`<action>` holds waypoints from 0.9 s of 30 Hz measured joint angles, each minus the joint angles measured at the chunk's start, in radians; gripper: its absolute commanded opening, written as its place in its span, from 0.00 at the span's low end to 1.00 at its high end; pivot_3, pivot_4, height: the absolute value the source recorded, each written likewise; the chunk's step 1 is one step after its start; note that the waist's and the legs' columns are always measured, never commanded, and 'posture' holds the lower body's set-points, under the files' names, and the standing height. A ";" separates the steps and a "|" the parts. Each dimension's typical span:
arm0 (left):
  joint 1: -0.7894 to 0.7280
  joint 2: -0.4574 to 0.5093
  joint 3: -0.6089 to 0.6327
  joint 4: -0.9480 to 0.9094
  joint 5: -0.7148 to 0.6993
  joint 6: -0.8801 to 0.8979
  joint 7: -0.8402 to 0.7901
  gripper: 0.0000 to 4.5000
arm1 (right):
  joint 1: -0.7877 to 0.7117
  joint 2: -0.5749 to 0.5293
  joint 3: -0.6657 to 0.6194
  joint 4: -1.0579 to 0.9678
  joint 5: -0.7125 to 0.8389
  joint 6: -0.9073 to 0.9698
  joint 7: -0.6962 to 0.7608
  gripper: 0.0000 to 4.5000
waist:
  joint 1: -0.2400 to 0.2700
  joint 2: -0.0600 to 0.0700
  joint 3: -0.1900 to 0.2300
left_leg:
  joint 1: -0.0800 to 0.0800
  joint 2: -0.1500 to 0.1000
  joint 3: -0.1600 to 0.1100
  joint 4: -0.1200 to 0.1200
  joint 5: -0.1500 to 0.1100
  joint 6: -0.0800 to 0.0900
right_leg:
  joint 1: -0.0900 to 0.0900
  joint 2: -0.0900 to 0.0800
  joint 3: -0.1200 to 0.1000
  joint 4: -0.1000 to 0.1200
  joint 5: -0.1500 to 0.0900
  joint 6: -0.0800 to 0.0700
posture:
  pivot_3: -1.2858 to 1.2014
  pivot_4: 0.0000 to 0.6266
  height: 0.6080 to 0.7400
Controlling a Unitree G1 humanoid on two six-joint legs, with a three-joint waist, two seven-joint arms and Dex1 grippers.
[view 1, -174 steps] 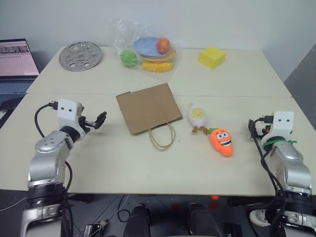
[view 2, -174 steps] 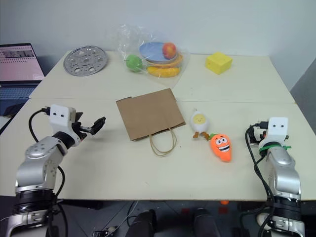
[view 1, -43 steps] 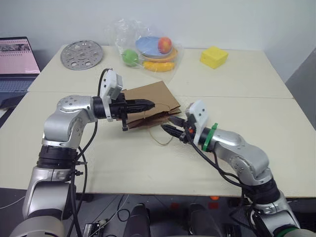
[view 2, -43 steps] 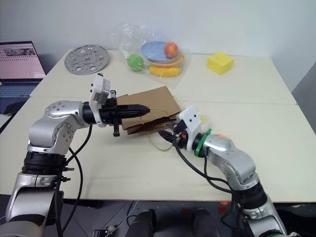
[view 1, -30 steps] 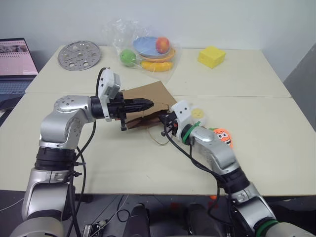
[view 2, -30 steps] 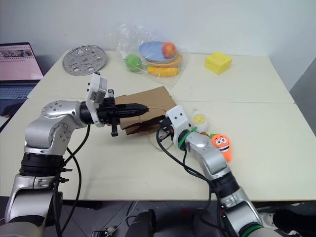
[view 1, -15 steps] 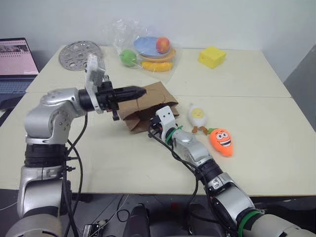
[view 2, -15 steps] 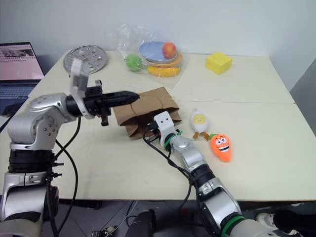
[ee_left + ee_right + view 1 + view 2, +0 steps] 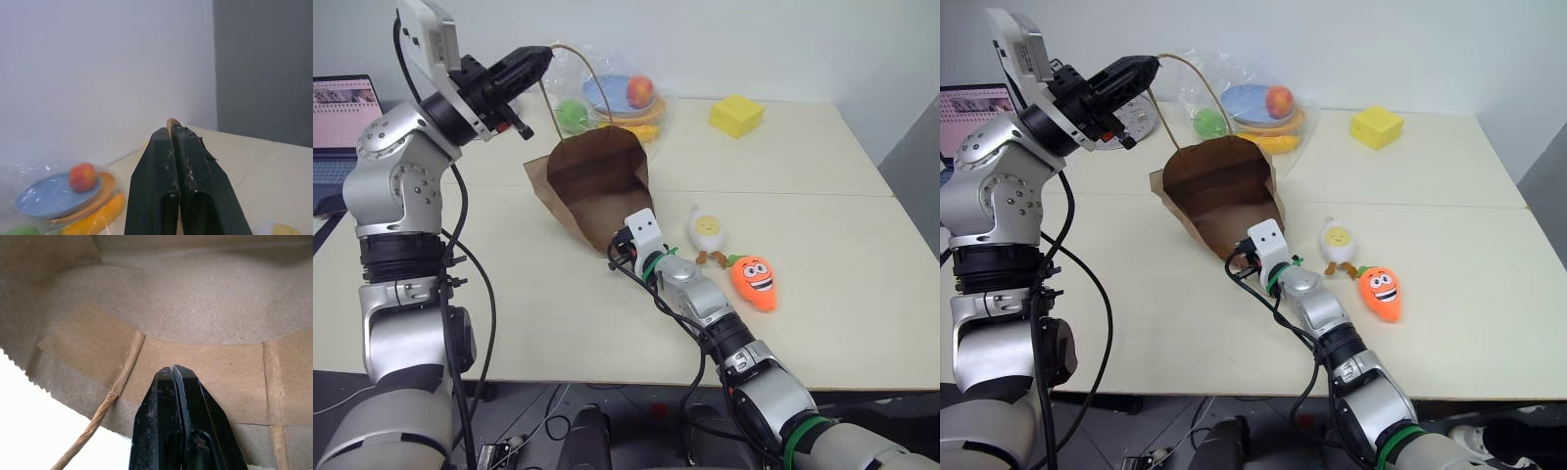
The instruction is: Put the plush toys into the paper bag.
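Observation:
The brown paper bag (image 9: 597, 186) stands tipped on the table with its mouth gaping toward me. My left gripper (image 9: 540, 54) is raised high above it and is shut on one twisted-paper handle (image 9: 578, 73), whose tan tip shows between the fingers (image 9: 171, 122). My right gripper (image 9: 172, 369) is shut, its tips lying over the inner strip of the bag's lower rim; no paper shows between the fingers. The white egg toy (image 9: 707, 228) and the orange carrot toy (image 9: 753, 280) lie on the table just right of the bag.
At the back of the table there is plastic fruit on a blue plate in clear wrap (image 9: 622, 98). A yellow block (image 9: 736, 115) sits at the back right. A perforated metal disc (image 9: 1136, 119) and a laptop (image 9: 342, 108) are at the far left.
My left gripper has risen and swung left with the handle, pulling the bag up from lying flat so its mouth opens wide. The right gripper has stayed at the lower rim.

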 measured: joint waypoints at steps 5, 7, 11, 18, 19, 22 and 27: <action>-0.025 -0.008 0.009 0.036 0.022 -0.061 0.040 0.00 | 0.007 0.000 -0.009 -0.022 0.000 0.021 -0.003 0.01 | 0.000 0.000 0.000 | 0.000 0.000 0.000 0.000 0.000 0.000 | 0.000 0.000 0.000 0.000 0.000 0.000 | 0.52 0.24 1.00; -0.023 -0.019 0.009 0.035 0.022 -0.068 0.036 0.00 | 0.007 0.000 -0.010 -0.026 0.000 0.030 -0.010 0.01 | 0.000 0.000 0.000 | 0.000 0.000 0.000 0.000 0.000 0.000 | 0.000 0.000 0.000 0.000 0.000 0.000 | 0.52 0.24 1.00; -0.022 -0.038 0.009 0.032 0.020 -0.084 0.040 0.00 | 0.007 -0.002 -0.012 -0.039 0.000 0.053 -0.024 0.01 | 0.001 0.000 0.000 | 0.000 0.000 0.000 0.000 0.000 0.000 | 0.000 0.000 0.000 0.000 0.000 0.000 | 0.52 0.24 1.00; 0.010 -0.046 -0.002 -0.019 0.012 -0.079 0.012 0.00 | 0.011 0.000 -0.042 -0.071 0.012 0.103 -0.037 0.01 | 0.000 0.000 0.000 | 0.000 0.000 0.000 -0.001 0.000 0.000 | 0.000 0.000 0.000 0.000 0.000 0.000 | 0.52 0.24 1.00; 0.025 -0.045 -0.006 -0.020 0.017 -0.079 0.008 0.00 | 0.011 0.000 -0.044 -0.072 0.013 0.104 -0.037 0.01 | -0.001 0.000 0.000 | 0.000 0.000 0.000 -0.001 0.000 0.000 | 0.000 0.000 0.000 0.000 0.000 0.000 | 0.52 0.24 1.00; 0.063 -0.043 -0.019 -0.022 0.035 -0.079 0.000 0.00 | 0.013 0.000 -0.050 -0.078 0.021 0.109 -0.035 0.01 | 0.000 0.000 0.000 | 0.000 0.000 0.000 0.000 0.000 0.000 | 0.000 0.000 0.000 0.000 0.000 0.000 | 0.52 0.24 1.00; 0.159 -0.058 -0.066 -0.063 0.080 -0.112 -0.009 0.00 | 0.029 -0.042 -0.019 -0.186 0.008 0.146 0.012 0.01 | -0.001 0.000 0.000 | -0.001 0.000 0.000 -0.001 0.000 0.000 | -0.002 0.000 0.000 0.000 0.000 0.000 | 0.52 0.24 1.00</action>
